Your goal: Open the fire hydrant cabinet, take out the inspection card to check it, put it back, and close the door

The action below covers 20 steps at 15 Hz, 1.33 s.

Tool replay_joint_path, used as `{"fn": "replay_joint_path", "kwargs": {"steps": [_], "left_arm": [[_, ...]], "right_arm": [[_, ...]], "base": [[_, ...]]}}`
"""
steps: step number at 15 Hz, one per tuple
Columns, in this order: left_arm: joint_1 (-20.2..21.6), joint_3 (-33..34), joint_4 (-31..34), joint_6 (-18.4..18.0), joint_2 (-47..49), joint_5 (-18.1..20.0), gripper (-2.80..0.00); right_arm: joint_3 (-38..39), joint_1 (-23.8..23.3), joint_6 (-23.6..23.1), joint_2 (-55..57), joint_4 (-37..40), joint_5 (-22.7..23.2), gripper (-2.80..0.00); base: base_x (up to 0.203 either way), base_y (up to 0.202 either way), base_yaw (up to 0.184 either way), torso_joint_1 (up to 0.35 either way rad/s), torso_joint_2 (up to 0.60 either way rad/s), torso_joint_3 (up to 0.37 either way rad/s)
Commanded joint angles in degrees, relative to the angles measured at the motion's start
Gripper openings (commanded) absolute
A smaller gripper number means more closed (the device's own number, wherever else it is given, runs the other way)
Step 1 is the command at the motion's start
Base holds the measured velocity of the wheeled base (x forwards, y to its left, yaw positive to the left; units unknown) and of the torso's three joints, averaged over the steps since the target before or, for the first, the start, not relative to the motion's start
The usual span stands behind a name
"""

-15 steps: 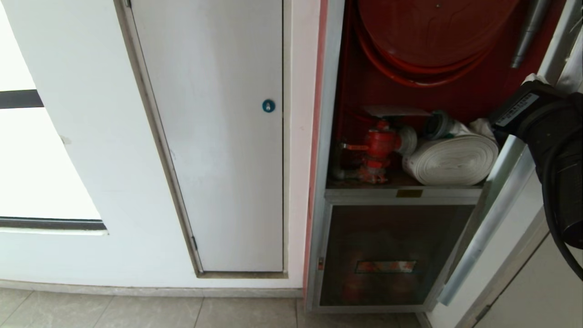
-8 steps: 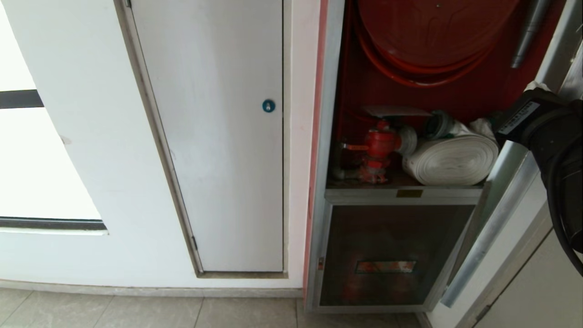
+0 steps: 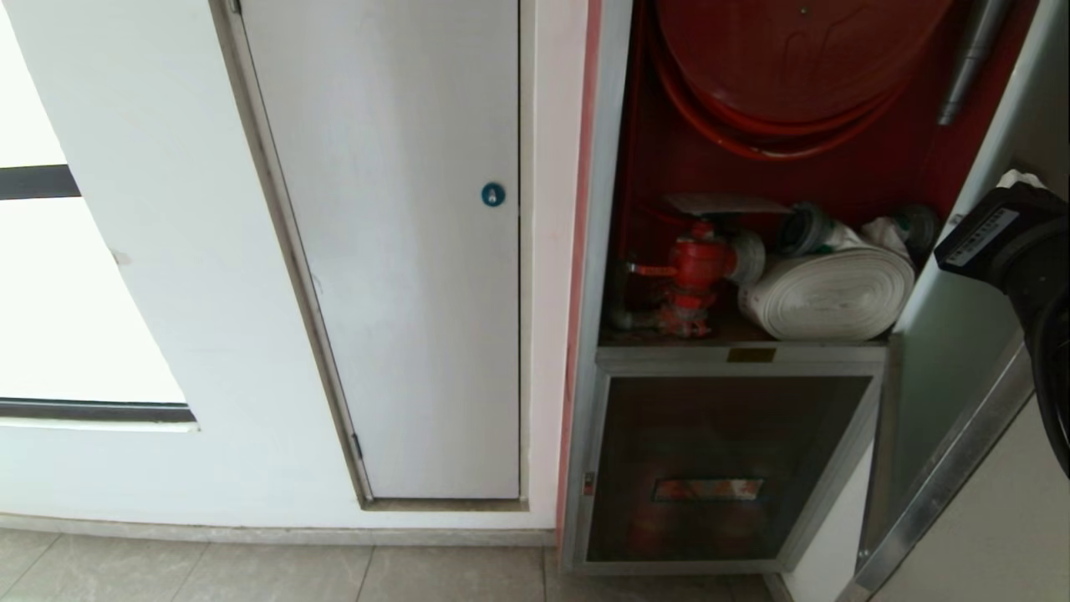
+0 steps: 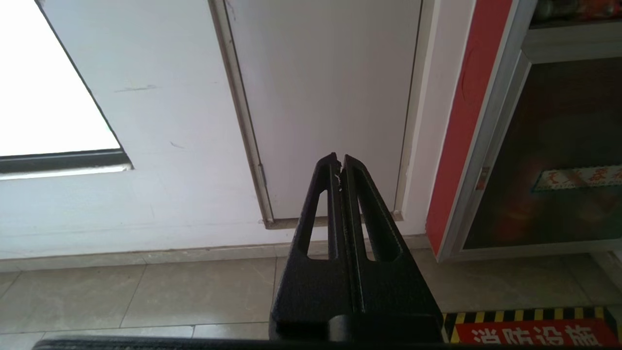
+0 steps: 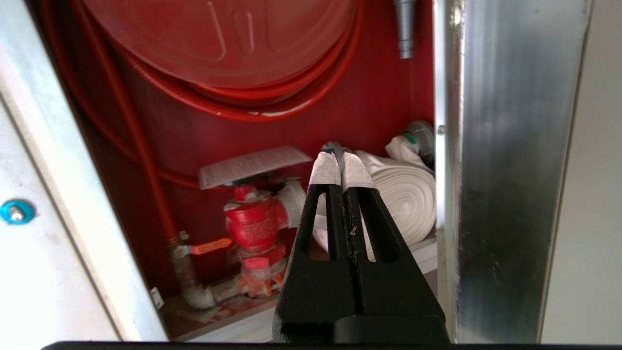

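Cabinet [image 3: 736, 251] wide open, red inside on show. Card [image 3: 726, 204] lying flat on top of the red valve [image 3: 698, 266], just under the hose reel [image 3: 794, 58]; same card [image 5: 252, 166] plain in the right wrist view, tilted a little, nothing gripping it. Rolled white hose [image 3: 827, 293] beside the valve, on the shelf. Door [image 3: 953, 334] swung out to the right, edge-on, silver frame catching the light. Right gripper [image 5: 341, 167] out in front of the opening, near the door's edge, fingers clenched together, empty, clear of the card. Left gripper [image 4: 340, 163] parked low, aimed at the white panel [image 4: 320, 97] and the floor tiles [image 4: 146, 291], pinched closed, holding nothing.
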State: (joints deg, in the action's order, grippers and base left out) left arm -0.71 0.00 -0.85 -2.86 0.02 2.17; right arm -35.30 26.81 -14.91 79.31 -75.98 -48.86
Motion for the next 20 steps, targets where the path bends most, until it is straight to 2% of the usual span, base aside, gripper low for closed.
{"fn": "replay_joint_path", "kwargs": {"steps": [1, 5, 11, 14, 20], "left_arm": [[0.0, 0.7, 0.0, 0.0, 0.0, 0.0, -2.80], [0.0, 0.7, 0.0, 0.0, 0.0, 0.0, -2.80], [0.0, 0.7, 0.0, 0.0, 0.0, 0.0, -2.80], [0.0, 0.7, 0.0, 0.0, 0.0, 0.0, -2.80], [0.0, 0.7, 0.0, 0.0, 0.0, 0.0, -2.80]], "right_arm": [[0.3, -0.8, -0.2, -0.6, -0.4, -0.3, -2.80], [0.2, -4.9, -0.1, -2.7, 4.9, -0.3, -2.80], [0.2, -10.6, 0.0, -3.4, 8.5, -0.6, -2.80], [-0.1, -12.7, 0.1, -3.3, 9.9, -3.7, -2.80], [0.4, -20.2, 0.1, -3.7, 12.4, -5.0, -2.80]], "base": [[0.000, 0.000, 0.000, 0.000, 0.00, 0.000], [0.000, 0.000, 0.000, 0.000, 0.00, 0.000], [0.000, 0.000, 0.000, 0.000, 0.00, 0.000], [0.000, 0.000, 0.000, 0.000, 0.00, 0.000], [0.000, 0.000, 0.000, 0.000, 0.00, 0.000]]}}
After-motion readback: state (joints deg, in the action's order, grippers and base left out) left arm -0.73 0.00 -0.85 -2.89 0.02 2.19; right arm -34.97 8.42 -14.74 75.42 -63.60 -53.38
